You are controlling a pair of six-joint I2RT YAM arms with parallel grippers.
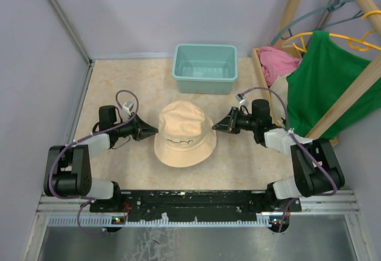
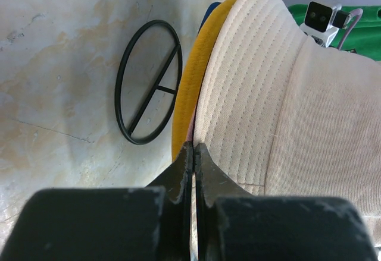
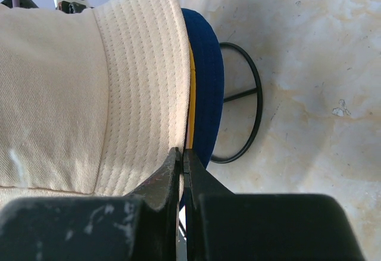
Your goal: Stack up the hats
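Beige hat (image 1: 183,131): sits crown-up at the centre of the surface (image 1: 131,76) as the top layer of the pile, its floppy brim covering what lies under it.
Yellow brim (image 2: 190,94): one, showing as a curved edge just under the beige brim in the left wrist view.
Navy brim (image 3: 208,82): one, the lowest edge in the right wrist view, with a thin yellow line between it and the beige.
Pink hat: a faint pinkish sliver may show beside the yellow, too thin to confirm.
Hat count: three sure, a fourth not confirmed.
Left tool (image 1: 153,132): at 9 o'clock of the pile, fingers pressed together, tips touching the brim edge. Whether cloth is nipped between them I cannot tell.
Right tool (image 1: 216,126): at 3 o'clock, fingers likewise together at the brim edge.
Why opposite sides: probably so the brims can be drawn or settled evenly, keeping the pile centred.
Wire ring (image 2: 122,88): one, black with a crossbar, flat on the surface and partly under the pile.
Tub (image 1: 205,85): one, teal, at 12 o'clock.
Green shirt (image 1: 324,76) and pink cloth (image 1: 277,59): one each, at 2 o'clock, well apart from the pile.
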